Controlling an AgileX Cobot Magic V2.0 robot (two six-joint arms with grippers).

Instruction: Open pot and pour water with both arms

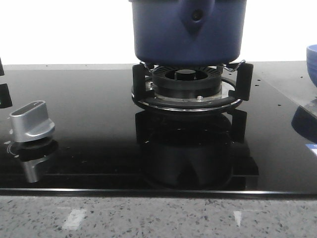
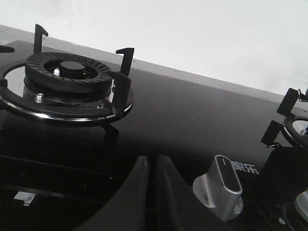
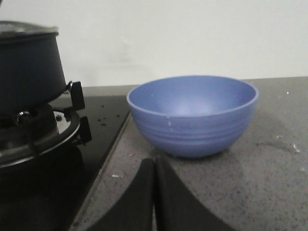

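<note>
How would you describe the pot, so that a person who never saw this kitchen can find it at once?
Start from the black glass cooktop; on it, find the burner with black metal supports. The pot stands on that burner: large, dark navy, with straight sides and a tapered handle mount with a dark hole. The blue bowl is smaller, rounded, lighter, and rests on the grey counter beside the cooktop.

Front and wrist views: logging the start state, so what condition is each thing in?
pot: sits on the burner stand, lid on.
bowl: upright on the counter, looks empty.
knob: untouched.
second burner: bare, unlit.
left hand: shut, holding nothing.
right hand: shut, holding nothing.
</note>
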